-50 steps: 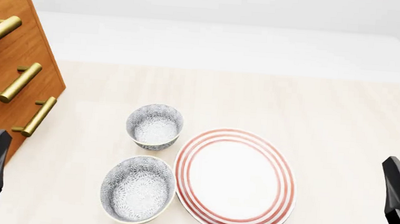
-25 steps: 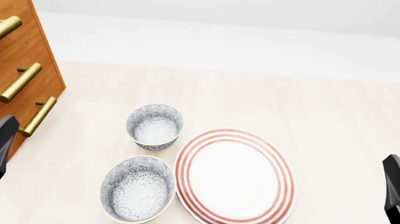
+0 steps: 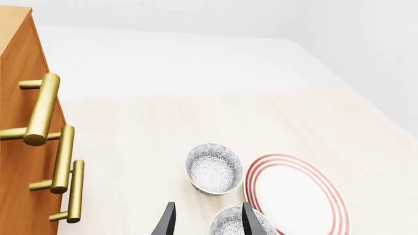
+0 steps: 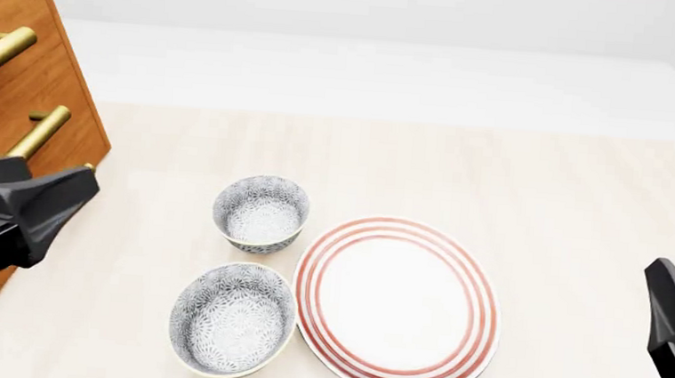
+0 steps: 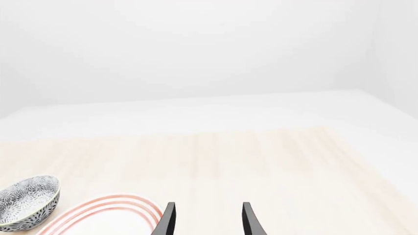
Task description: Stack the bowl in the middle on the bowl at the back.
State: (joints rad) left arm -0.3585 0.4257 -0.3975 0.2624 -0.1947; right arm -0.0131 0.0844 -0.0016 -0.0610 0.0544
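The worktop (image 4: pixel 576 188) carries a wooden drawer chest (image 4: pixel 17 86), a red-ringed plate (image 4: pixel 396 305), the middle bowl (image 4: pixel 233 319) nearest the arms and the back bowl (image 4: pixel 261 213) just beyond. Both the left claw (image 3: pixel 206 221) and right claw (image 5: pixel 206 220) stand apart, empty. Best grip the middle bowl's rim away from the plate.
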